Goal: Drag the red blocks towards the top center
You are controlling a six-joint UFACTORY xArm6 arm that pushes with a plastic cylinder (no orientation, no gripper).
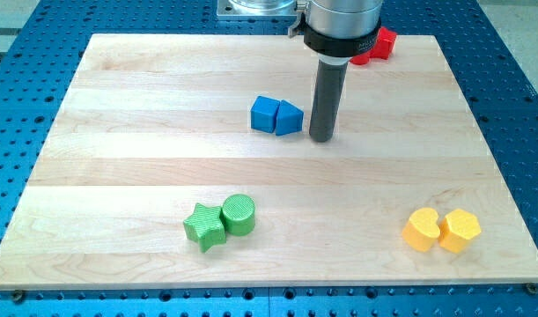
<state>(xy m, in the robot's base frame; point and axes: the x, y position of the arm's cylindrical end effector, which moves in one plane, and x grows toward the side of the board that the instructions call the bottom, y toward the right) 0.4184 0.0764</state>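
Red blocks (378, 46) sit near the view's top, right of centre, partly hidden behind the arm's body; their shapes and number cannot be made out. My tip (320, 139) rests on the wooden board (145, 132), well below and left of the red blocks. The tip stands just right of two blue blocks, a cube (265, 114) and a wedge-like block (289, 118), a small gap apart from the nearer one.
A green star (204, 226) and a green cylinder (239, 214) touch each other at the view's bottom, left of centre. A yellow heart-like block (421, 231) and a yellow hexagon (460, 230) sit together at the bottom right. Blue perforated table surrounds the board.
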